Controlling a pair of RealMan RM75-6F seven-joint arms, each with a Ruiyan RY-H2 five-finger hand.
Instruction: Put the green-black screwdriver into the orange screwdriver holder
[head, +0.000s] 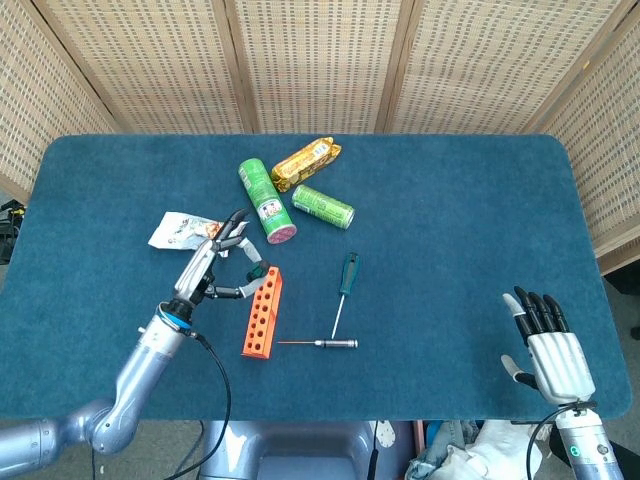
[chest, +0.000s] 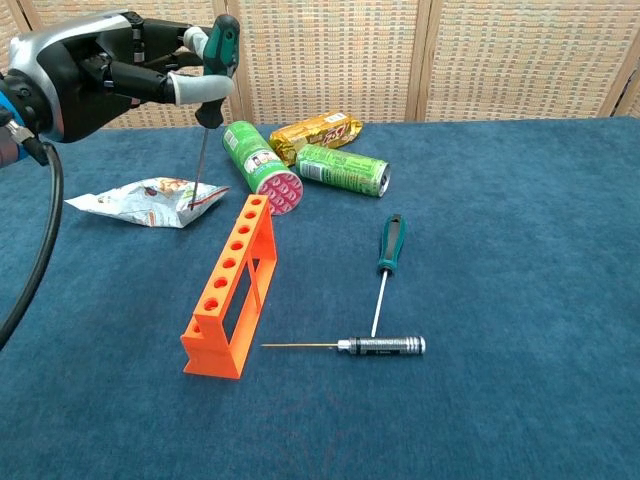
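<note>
My left hand (chest: 115, 68) pinches a green-black screwdriver (chest: 224, 44) by its handle, raised above the table. It hangs upright, tip down, over the snack bag, just behind and left of the orange screwdriver holder (chest: 232, 290). In the head view that hand (head: 212, 266) sits close to the holder's (head: 262, 312) far end, with the handle (head: 256, 271) at its fingertips. A second green-black screwdriver (chest: 388, 246) lies flat to the right of the holder. My right hand (head: 548, 352) rests open near the table's front right edge, far from everything.
A slim black-and-silver screwdriver (chest: 380, 346) lies to the right of the holder's near end. Behind it are a white snack bag (chest: 140, 200), two green cans (chest: 258, 160) (chest: 342, 170) lying down and a gold packet (chest: 315, 130). A wicker screen (head: 320, 60) stands beyond the table.
</note>
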